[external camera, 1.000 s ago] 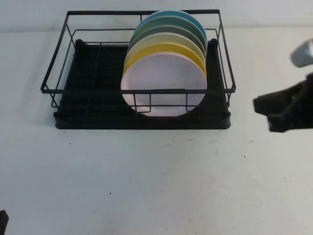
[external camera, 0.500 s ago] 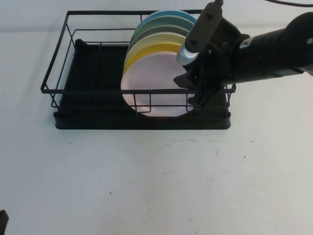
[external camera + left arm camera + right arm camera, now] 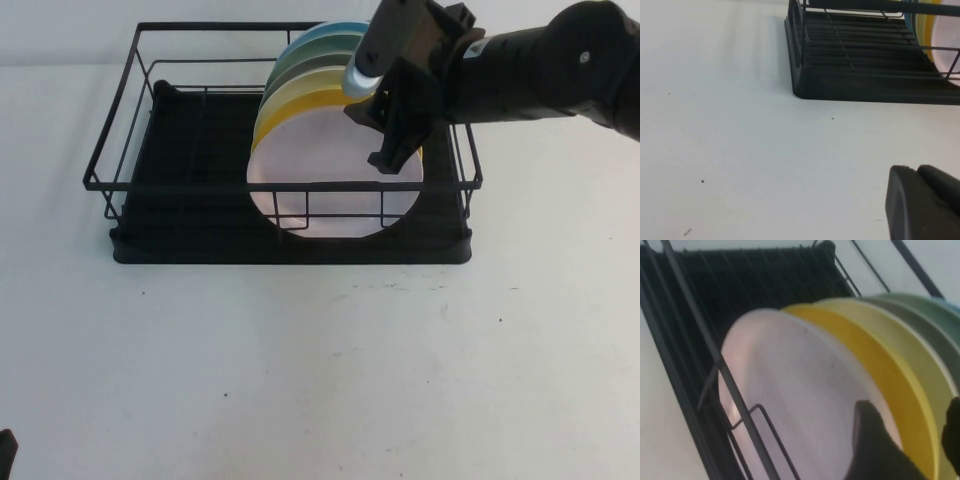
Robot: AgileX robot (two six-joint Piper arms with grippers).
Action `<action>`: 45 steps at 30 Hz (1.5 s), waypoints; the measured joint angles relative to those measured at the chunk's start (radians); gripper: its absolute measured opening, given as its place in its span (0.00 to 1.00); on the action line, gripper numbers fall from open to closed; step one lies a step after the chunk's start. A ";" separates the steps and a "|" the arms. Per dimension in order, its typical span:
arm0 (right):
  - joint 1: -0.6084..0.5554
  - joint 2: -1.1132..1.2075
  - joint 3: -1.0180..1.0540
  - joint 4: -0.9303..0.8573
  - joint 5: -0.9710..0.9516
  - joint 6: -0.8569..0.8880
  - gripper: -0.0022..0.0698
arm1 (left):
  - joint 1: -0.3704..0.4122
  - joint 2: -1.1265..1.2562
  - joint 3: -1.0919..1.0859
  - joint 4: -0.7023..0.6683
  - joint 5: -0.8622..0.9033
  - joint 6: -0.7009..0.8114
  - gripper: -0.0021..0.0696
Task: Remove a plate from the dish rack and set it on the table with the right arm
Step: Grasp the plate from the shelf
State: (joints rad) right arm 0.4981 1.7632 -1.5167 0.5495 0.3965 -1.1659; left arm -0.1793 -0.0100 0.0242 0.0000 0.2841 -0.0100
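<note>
**Right arm on approach, plate not gripped yet**

Step in hand: reach and align on the plate (image 3: 320, 185). It stands on edge in the rack (image 3: 200, 215), frontmost of the stack, leaning on the yellow plate (image 3: 330, 103) behind it; more plates (pale yellow, grey-green, blue) sit further back. Its lower part is behind the rack's front wires. Nothing lifted, so the task is early.

Right gripper (image 3: 392, 140) hangs over the plate's upper right rim, arm reaching in from the right above the rack's right end. In the right wrist view the fingers are parted: one finger (image 3: 872, 450) sits in front of the pink face, the other is just a dark sliver at the frame edge past the yellow plates. So the gap looks to span more than one rim. Can't tell whether any pad touches yet.

Left gripper (image 3: 925, 202) is parked low over the table (image 3: 320, 380), well clear of the rack, near the left front corner. Its fingers are closed.

Next move, my read:
- get the rear finger between pink and yellow, so that only the pink rim is pinched
- close, then lift straight up to clear the front wires before swinging out
- lay flat on open table in front of the rack
</note>
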 joint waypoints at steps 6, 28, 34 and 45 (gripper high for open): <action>-0.004 0.052 -0.001 -0.005 -0.005 -0.041 0.41 | 0.000 0.000 0.000 0.000 0.000 0.000 0.02; -0.032 0.139 -0.007 0.001 -0.093 -0.079 0.35 | 0.000 0.000 0.000 0.000 0.000 0.000 0.02; -0.032 0.135 -0.007 0.007 -0.082 -0.080 0.12 | 0.000 0.000 0.000 0.000 0.000 0.000 0.02; -0.032 -0.092 -0.007 -0.006 -0.037 -0.080 0.12 | 0.000 0.000 0.000 0.000 0.000 0.000 0.02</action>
State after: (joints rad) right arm 0.4663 1.6711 -1.5241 0.5436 0.3599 -1.2462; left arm -0.1793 -0.0100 0.0242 0.0000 0.2841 -0.0100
